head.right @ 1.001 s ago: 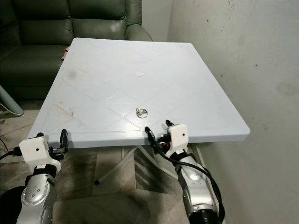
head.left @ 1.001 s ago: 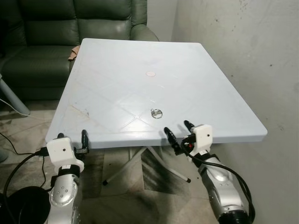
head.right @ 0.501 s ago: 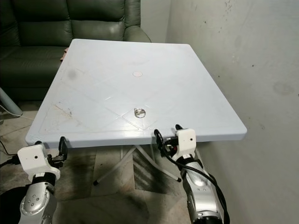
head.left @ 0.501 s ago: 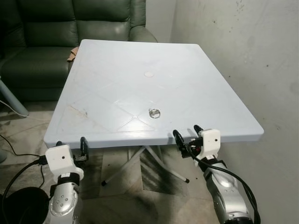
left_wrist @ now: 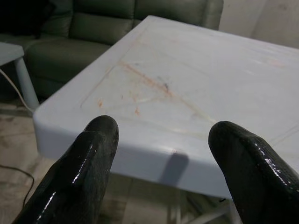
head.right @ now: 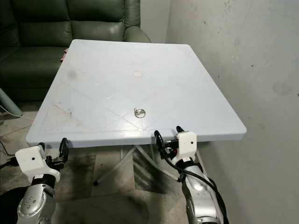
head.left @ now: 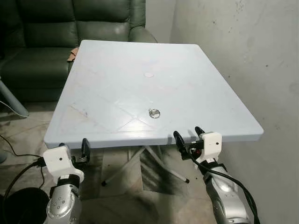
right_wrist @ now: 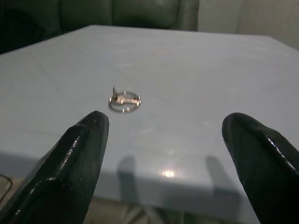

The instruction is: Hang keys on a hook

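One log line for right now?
keys lying on table | right gripper open at near edge, facing keys | left gripper open, idle | no hook seen

1 key ring [head.left: 154,113] – 1 table [head.left: 117,56], 1 sofa [head.left: 56,28], 2 hands – left [head.left: 71,144], right [head.left: 187,135]

Right wrist camera looked across a pale blue table toward a small set of keys.

Two glossy black fingers [right_wrist: 70,172] of the right gripper [right_wrist: 168,163] framed the picture, spread wide apart with nothing between them. They sat just short of the near edge of the table [right_wrist: 196,84], low enough that the tabletop stretched away almost level. The keys [right_wrist: 124,101] lay flat on the tabletop on a thin metal ring, apart from both fingers and nearer the one on the picture's left. Soft shadows and a small glint marked the table's near edge. Behind the table stood a dark green sofa [right_wrist: 117,14] and a pale wall [right_wrist: 261,18].
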Controlling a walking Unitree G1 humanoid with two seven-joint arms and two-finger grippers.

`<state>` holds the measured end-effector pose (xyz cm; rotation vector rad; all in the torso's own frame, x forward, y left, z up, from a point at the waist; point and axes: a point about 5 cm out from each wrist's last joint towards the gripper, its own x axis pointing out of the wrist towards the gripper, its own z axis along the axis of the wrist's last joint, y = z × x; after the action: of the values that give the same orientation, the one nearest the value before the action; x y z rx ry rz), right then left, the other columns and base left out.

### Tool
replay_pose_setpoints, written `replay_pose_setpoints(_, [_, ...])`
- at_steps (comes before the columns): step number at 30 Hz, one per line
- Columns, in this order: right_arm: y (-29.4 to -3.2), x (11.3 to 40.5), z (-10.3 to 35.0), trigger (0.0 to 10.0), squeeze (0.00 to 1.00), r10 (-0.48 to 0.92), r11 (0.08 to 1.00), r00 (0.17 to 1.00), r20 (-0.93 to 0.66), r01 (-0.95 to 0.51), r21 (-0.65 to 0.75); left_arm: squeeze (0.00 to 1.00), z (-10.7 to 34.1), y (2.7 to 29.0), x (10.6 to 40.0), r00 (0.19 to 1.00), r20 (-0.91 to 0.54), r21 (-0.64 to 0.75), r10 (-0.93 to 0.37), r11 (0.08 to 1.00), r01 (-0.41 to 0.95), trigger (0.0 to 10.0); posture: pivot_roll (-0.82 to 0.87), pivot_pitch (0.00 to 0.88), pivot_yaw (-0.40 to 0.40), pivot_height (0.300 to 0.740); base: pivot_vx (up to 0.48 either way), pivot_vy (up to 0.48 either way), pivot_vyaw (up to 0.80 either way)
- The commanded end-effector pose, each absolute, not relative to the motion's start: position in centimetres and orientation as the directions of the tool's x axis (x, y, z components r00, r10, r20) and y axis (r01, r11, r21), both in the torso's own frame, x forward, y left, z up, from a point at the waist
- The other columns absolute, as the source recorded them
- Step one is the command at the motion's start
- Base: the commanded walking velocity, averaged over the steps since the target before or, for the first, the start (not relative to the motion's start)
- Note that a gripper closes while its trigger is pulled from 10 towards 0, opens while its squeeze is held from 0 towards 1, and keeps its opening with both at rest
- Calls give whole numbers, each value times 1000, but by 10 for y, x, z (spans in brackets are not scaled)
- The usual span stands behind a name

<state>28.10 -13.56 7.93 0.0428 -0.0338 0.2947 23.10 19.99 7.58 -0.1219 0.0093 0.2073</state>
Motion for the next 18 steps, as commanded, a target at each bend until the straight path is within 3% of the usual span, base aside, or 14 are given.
replay_pose_setpoints(1, [-136,284,85,10000,0,291,956,955,58,-292,26,0,80,200,234,981,-13,-115,192,975,-192,10000,-37,0,-42,740,375,0,0])
replay_pose_setpoints(15, [-132,284,86,10000,0,308,950,950,60,-310,27,0,80,196,233,985,-20,-123,173,977,-174,10000,-36,0,-40,740,373,0,0])
replay_pose_setpoints(18, [-131,283,86,10000,0,311,949,949,59,-313,26,0,83,195,234,983,10,-121,183,976,-180,10000,-37,0,-40,740,91,0,0])
